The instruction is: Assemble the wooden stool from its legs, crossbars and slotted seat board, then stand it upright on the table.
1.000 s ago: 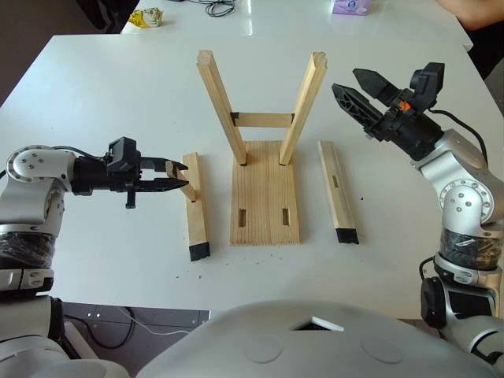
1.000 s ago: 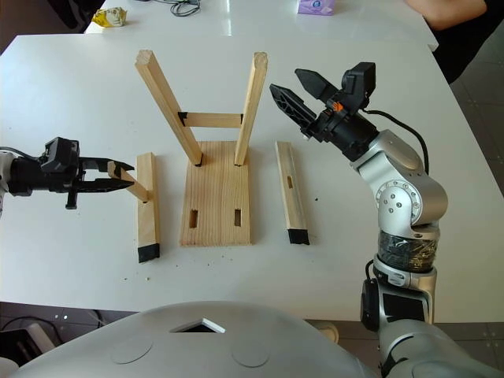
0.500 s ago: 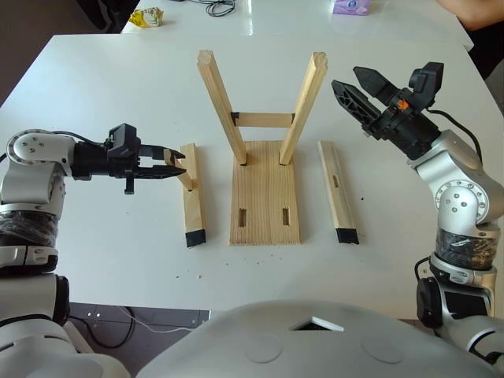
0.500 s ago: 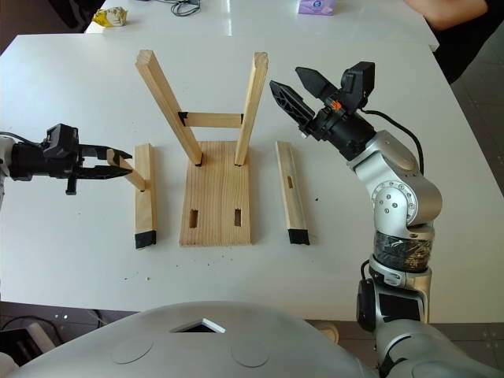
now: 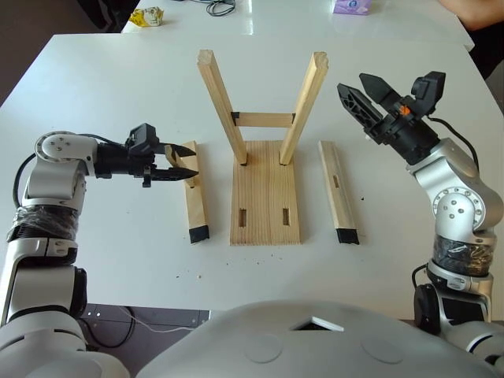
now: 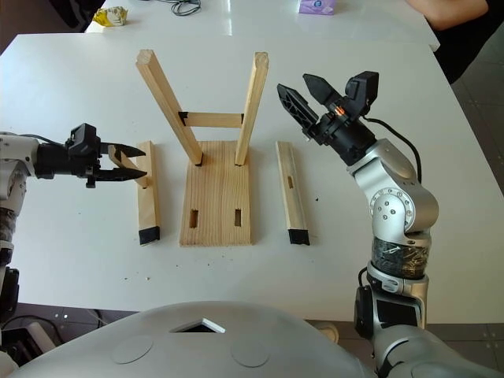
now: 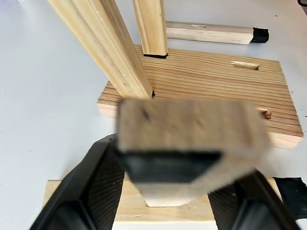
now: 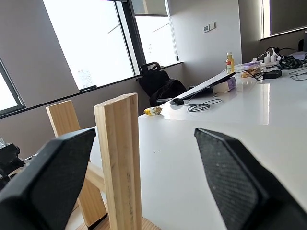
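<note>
While the left gripper (image 5: 186,164) is clamped on a short crossbar (image 7: 187,129) that sticks up from the left leg (image 5: 197,206), that leg lies on the table (image 5: 94,79) at 9 o'clock of the seat (image 5: 266,213). The right gripper (image 5: 351,81) hangs open in the air at 2 o'clock. Two upright legs (image 5: 222,106) stand in the seat's far slots, joined by a second crossbar (image 5: 264,120); the right leg (image 5: 337,193) lies at 3 o'clock.

Quick count here: four legs (image 5: 220,106), two crossbars (image 5: 264,120), one board (image 5: 265,213). Farther back, one yellow wrapper (image 5: 146,16) and one purple pack (image 5: 350,6).
</note>
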